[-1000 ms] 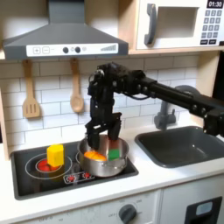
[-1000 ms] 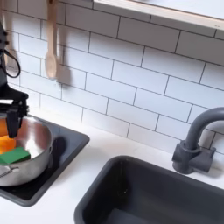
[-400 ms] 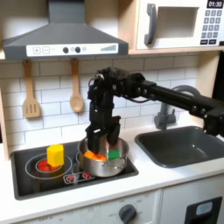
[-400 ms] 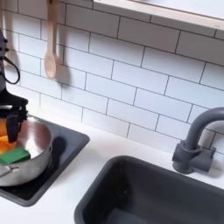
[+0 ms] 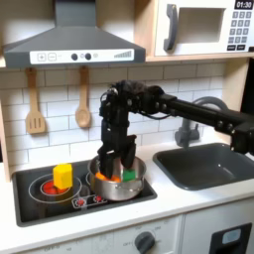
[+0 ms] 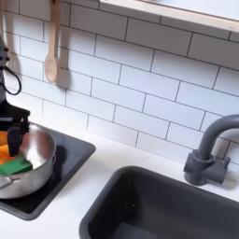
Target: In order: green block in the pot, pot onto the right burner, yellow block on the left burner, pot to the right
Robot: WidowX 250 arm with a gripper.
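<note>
White subway tile is backing a toy kitchen, with a black cooktop sitting in a pale counter.

First exterior view. Item: the pot, silver, is sitting on the burner at the first exterior view's right end of the cooktop. Item: the green block is lying inside the pot beside an orange piece. Item: the yellow block is standing upright on the other burner, well apart from the pot toward the first exterior view's left. Item: the gripper is hanging straight above the pot, fingertips reaching down around the rim's level; the fingers are standing apart, with nothing seen between them. Two wooden utensils are hanging on the wall behind the pot, and a grey sink is lying beyond the pot toward the first exterior view's right.

Second exterior view. The pot is showing at the frame's edge, the green block and orange piece inside it. The gripper is poised over the pot's inside; whether it is touching anything I cannot tell. A faucet is standing well away from the pot.

Judgement: the last step, shifting the pot sideways, appears not to have started yet. The next move is calling for the open fingers lowered further into the pot.
</note>
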